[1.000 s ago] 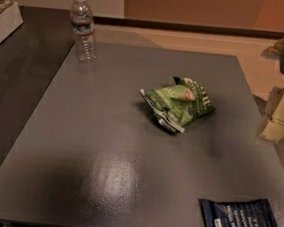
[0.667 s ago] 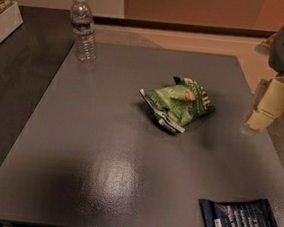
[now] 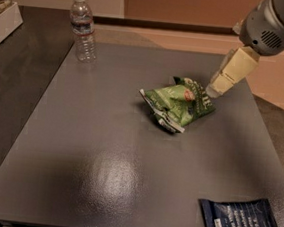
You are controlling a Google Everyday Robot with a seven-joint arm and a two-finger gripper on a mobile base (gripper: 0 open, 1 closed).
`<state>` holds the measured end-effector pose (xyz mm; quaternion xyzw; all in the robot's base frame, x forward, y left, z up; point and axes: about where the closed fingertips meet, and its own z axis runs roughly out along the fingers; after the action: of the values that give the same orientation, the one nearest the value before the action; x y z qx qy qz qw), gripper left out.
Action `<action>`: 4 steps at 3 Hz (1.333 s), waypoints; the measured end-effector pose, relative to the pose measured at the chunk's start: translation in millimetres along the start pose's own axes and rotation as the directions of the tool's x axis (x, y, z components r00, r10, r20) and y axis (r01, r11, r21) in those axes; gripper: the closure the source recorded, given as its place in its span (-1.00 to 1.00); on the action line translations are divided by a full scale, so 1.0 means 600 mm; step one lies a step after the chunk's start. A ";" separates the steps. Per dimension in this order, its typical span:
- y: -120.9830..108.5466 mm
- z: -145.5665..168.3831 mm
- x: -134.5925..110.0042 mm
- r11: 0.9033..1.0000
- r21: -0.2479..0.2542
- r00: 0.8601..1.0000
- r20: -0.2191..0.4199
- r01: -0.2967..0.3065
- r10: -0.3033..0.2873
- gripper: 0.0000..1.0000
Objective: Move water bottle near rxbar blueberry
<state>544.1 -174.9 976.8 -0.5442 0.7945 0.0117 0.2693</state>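
Observation:
The water bottle (image 3: 83,29), clear with a white cap and a dark label band, stands upright at the far left corner of the grey table (image 3: 98,151). The rxbar blueberry (image 3: 240,219), a flat navy wrapper with white lettering, lies at the near right corner. My gripper (image 3: 215,87) hangs over the table's far right part, just right of the green chip bag (image 3: 178,103), far from both the bottle and the bar. It holds nothing that I can see.
The crumpled green chip bag lies near the table's middle, between bottle and bar. A white bin (image 3: 1,19) with items stands at the far left on a darker counter. The floor lies beyond the table's right edge.
My arm has swung left from beyond the table's right edge to over the table, and is still moving beside the chip bag. Bottle, bag and bar have not moved.

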 end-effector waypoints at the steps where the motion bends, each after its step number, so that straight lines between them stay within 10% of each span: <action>1: -0.050 0.036 -0.053 0.998 -0.012 0.990 0.129 -0.055 0.056 -1.00; 4: -0.050 0.119 -0.219 0.993 0.050 0.892 0.447 -0.106 0.073 -1.00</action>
<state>634.2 -52.2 981.6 -0.4798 0.7363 0.1189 0.4621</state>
